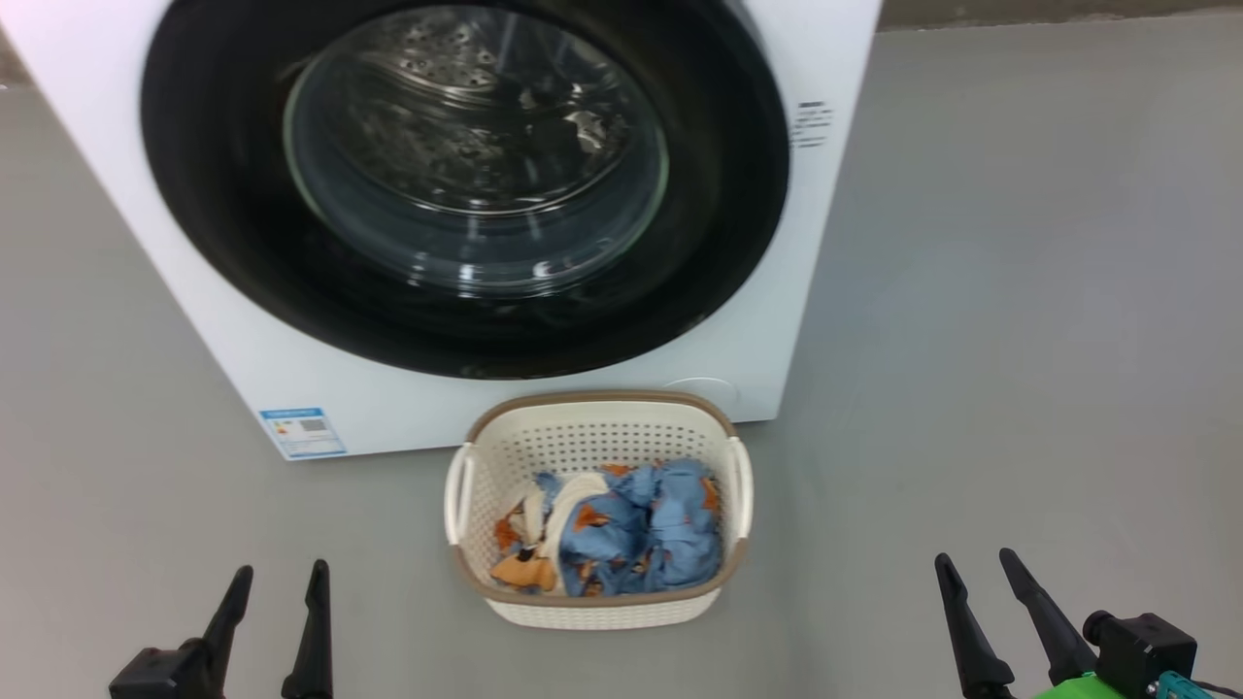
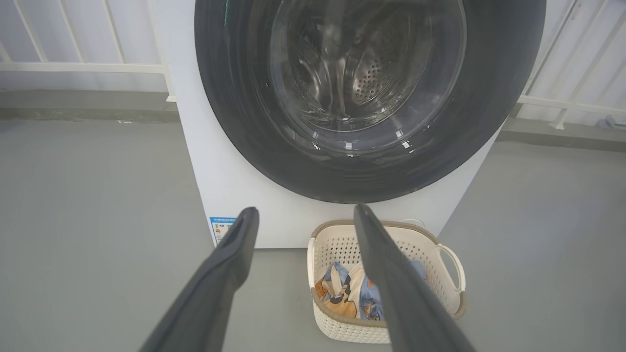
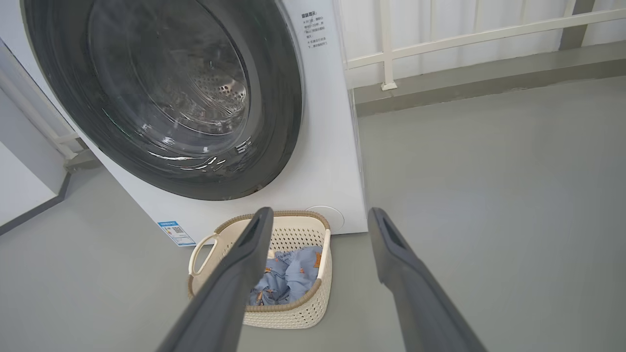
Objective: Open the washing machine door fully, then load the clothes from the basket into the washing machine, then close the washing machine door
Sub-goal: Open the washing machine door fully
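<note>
Task not started. Door [image 1: 466, 184] is shut on the washer [image 1: 408, 398]. Clothes [image 1: 621, 529] all lie in the basket [image 1: 583, 437], on the floor [image 1: 971, 291] right at the washer's front bottom edge, under the door. Left gripper [image 1: 282, 573] and right gripper [image 1: 971, 558] are both released, empty and apart from the basket. Left to do: open, load, close.

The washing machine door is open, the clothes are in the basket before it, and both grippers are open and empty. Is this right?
Not quite: the washing machine door is shut, as the head view shows. The clothes are in the basket before it, and the left gripper and right gripper are open and empty.
</note>
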Tool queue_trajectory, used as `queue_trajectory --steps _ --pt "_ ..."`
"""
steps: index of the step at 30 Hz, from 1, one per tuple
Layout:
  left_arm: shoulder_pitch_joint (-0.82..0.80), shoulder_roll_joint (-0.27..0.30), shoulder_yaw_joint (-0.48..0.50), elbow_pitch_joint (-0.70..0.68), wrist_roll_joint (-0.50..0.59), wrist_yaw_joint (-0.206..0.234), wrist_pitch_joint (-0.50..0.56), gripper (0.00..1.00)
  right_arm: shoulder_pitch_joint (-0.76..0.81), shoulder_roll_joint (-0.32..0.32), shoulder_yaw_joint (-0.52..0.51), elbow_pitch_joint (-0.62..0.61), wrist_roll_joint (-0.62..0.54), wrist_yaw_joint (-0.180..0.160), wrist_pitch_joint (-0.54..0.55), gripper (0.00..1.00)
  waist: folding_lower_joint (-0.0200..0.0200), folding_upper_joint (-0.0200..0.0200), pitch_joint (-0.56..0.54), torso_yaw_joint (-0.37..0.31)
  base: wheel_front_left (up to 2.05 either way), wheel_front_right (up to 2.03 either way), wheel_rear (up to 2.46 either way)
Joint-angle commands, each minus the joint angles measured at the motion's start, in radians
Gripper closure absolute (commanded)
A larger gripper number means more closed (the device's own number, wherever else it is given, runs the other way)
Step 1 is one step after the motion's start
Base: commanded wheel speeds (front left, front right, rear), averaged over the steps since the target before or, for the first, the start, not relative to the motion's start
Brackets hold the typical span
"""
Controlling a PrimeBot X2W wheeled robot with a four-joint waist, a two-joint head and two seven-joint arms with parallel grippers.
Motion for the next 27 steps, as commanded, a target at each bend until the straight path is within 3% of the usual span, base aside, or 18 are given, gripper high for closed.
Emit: queue_trajectory --steps 1,13,27 --pt "-0.033 0.020 0.035 -0.024 0.008 -0.002 -0.014 0.00 -0.013 -0.009 0.025 -0.025 -0.014 0.002 -0.012 0.00 0.0000 -0.0001 0.000 0.000 1.23 1.23 -2.46" --pt "-0.038 0.013 0.049 -0.028 -0.026 -0.002 -0.014 0.00 -0.019 -0.008 0.022 -0.020 -0.017 0.002 -0.012 0.00 0.0000 -0.0001 0.010 -0.005 1.11 0.91 -2.02" --pt "-0.044 0.007 0.038 -0.027 -0.038 -0.002 -0.014 0.00 -0.032 -0.006 0.025 -0.010 -0.031 0.002 -0.012 0.00 0.0000 -0.0001 0.014 -0.007 0.16 0.16 -0.31"
